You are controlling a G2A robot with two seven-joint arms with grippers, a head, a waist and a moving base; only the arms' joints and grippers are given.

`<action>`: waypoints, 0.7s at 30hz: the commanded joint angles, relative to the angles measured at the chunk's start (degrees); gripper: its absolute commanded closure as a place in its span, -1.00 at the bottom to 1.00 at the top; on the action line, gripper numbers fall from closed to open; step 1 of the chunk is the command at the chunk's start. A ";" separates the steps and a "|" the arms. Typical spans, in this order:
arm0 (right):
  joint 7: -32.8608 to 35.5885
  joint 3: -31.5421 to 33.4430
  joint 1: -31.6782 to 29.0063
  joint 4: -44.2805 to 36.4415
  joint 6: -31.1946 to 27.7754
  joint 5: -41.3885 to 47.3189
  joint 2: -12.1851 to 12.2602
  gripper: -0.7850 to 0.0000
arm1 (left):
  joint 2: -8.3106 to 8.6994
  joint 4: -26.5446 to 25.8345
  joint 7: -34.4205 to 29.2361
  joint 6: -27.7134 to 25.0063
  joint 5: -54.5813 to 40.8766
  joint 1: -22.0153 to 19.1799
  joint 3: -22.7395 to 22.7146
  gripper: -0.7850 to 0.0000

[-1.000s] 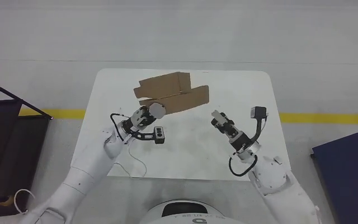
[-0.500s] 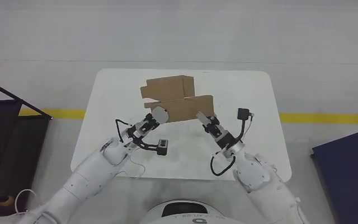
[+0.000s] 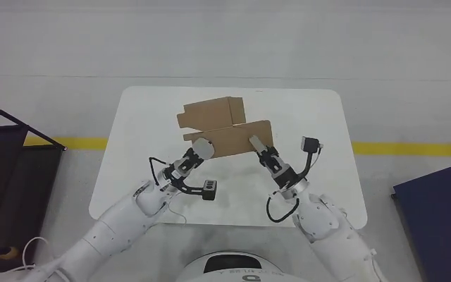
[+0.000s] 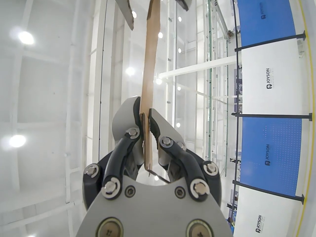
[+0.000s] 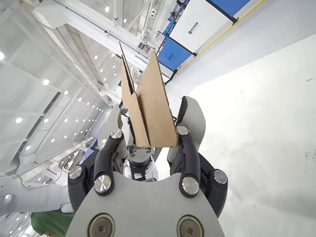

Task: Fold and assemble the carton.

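The carton (image 3: 224, 127) is a flat brown cardboard blank, held raised over the middle of the white table (image 3: 310, 113). My left gripper (image 3: 201, 146) is shut on the carton's near left edge; the left wrist view shows the thin cardboard (image 4: 151, 57) pinched between my left gripper's (image 4: 145, 118) pads. My right gripper (image 3: 255, 143) is at the carton's near right edge. In the right wrist view my right gripper (image 5: 151, 114) is open, with the cardboard flaps (image 5: 148, 99) standing between its spread fingers. Those fingers (image 4: 123, 3) straddle the sheet's far end in the left wrist view.
Bare tabletop lies all around the carton, with the table's far edge near. A dark frame (image 3: 21, 162) stands on the floor to the left and a blue panel (image 3: 426, 211) to the right. A yellow floor line (image 3: 402, 149) runs behind.
The right gripper has moved left from bare tabletop to the carton's near right edge. The left gripper and carton have shifted slightly right and toward me.
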 commanded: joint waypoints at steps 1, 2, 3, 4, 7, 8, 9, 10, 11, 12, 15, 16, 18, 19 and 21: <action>-0.29 0.18 -0.26 -0.11 -0.48 -0.21 -0.04 0.25 | 0.20 0.24 -0.29 0.00 0.00 -0.45 0.62 1.00; -0.38 0.26 -0.39 -0.14 -0.70 -0.33 -0.06 0.32 | 0.29 0.31 -0.59 0.00 0.00 -0.61 0.87 1.00; -0.46 0.33 -0.51 -0.19 -0.94 -0.41 -0.08 0.41 | 0.39 0.53 -0.68 0.00 0.00 -0.77 1.12 1.00; -0.48 0.39 -0.62 -0.20 -1.06 -0.47 -0.11 0.56 | 0.50 0.63 -0.74 0.00 0.00 -0.96 1.36 1.00; -0.54 0.56 -0.81 -0.23 -1.21 -0.75 -0.18 1.00 | 0.81 0.78 -0.84 0.00 0.00 -1.53 1.95 1.00; -0.50 0.63 -0.86 -0.23 -1.06 -0.85 -0.21 1.00 | 0.94 0.79 -0.67 0.00 0.00 -1.80 2.06 1.00; -0.50 0.72 -0.90 -0.23 -0.76 -0.91 -0.24 1.00 | 1.11 0.75 -0.10 0.00 0.00 -2.14 2.12 0.87; -0.47 0.79 -0.93 -0.19 -0.28 -0.73 -0.27 1.00 | 1.29 0.74 0.18 0.00 0.00 -2.35 2.09 0.06; -0.23 0.86 -0.89 -0.15 0.36 -0.10 -0.32 1.00 | 1.48 0.78 0.44 0.00 0.00 -2.55 1.97 -1.00; 0.22 0.97 -0.79 -0.04 1.07 1.02 -0.36 1.00 | 1.70 0.93 0.73 0.00 0.00 -2.82 1.68 -1.00; 2.22 1.72 -0.23 0.27 1.97 4.75 -0.41 1.00 | 2.39 1.44 1.13 0.00 0.00 -3.14 0.55 -1.00; 3.03 2.13 -0.10 0.32 1.96 6.15 -0.39 1.00 | 2.67 1.82 1.57 0.00 0.00 -3.39 -0.06 -1.00; 4.40 3.02 -0.10 0.46 1.87 8.71 -0.33 1.00 | 3.26 2.77 2.84 0.00 0.00 -3.83 -1.46 -1.00; 4.89 3.47 -0.17 0.47 1.98 9.69 -0.30 1.00 | 3.61 3.60 4.21 0.00 0.00 -4.32 -2.38 -1.00; 5.65 4.32 -0.35 0.40 2.29 11.12 -0.25 1.00 | 4.21 4.27 6.14 0.00 0.00 -4.99 -4.35 -1.00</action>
